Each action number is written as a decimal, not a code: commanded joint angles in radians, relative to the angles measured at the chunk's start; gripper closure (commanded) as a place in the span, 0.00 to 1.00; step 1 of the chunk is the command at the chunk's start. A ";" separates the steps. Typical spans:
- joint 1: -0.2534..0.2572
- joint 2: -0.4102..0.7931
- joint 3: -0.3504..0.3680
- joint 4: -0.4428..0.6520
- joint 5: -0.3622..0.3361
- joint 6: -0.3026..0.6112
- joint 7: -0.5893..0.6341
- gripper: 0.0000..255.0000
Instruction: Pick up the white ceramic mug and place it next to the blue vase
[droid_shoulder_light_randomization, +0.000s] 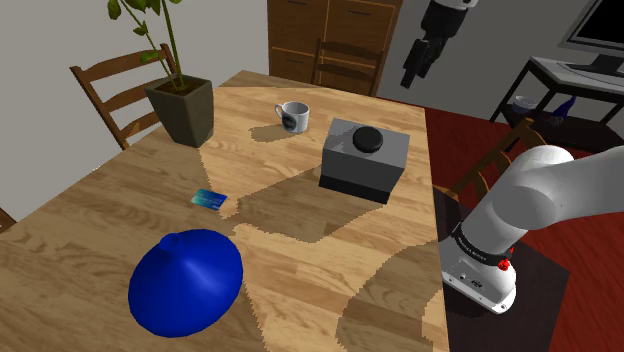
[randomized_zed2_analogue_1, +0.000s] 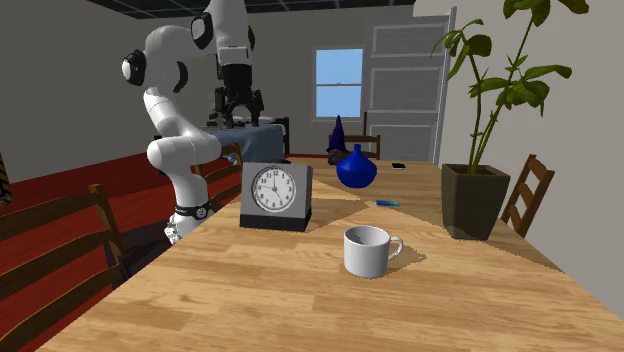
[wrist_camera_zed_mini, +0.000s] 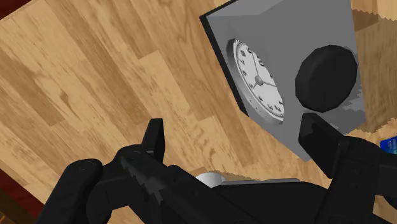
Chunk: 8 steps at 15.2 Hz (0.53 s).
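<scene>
The wooden bench (droid_shoulder_light_randomization: 110, 205) carried everything, and the white arm (droid_shoulder_light_randomization: 530, 205) rose from its stand at the shoulder view's lower right. The potted plant (droid_shoulder_light_randomization: 182, 108) stood at the far corner. The blue vase (droid_shoulder_light_randomization: 187, 282), bulbous with a narrow neck, sat at the near end in the shoulder view. The grey clock (droid_shoulder_light_randomization: 365, 158), with a black knob on top, stood nearer the arm's side.

The white mug (droid_shoulder_light_randomization: 292, 116) stood upright on the bench between the plant's pot and the clock, touching neither and well apart from the vase. Its mouth faced up, and its handle pointed towards the pot.

The gripper (droid_shoulder_light_randomization: 418, 62) hung high over the bench's far edge, beyond the clock and well clear of the mug. In the wrist view its fingers (wrist_camera_zed_mini: 154, 137) stood wide apart with nothing between them, above the clock's face. A small blue card (droid_shoulder_light_randomization: 210, 199) lay flat between the clock and the vase.

We judged the mug to be stiff, fairly light, smooth enough to slip, and likely to chip if knocked or dropped. We thought the best hold was on the rim opposite the handle, one finger inside the wall and one outside. That would keep the handle's off-centre weight from twisting the mug in the grip. A firm squeeze seemed safe, but we thought it should be set down gently beside the vase.
</scene>
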 joint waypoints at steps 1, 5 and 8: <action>0.000 0.000 0.000 0.000 0.000 0.000 0.000 0.00; -0.001 0.142 -0.009 0.025 0.002 0.113 -0.014 0.00; -0.001 0.254 -0.016 0.059 0.004 0.189 -0.025 0.00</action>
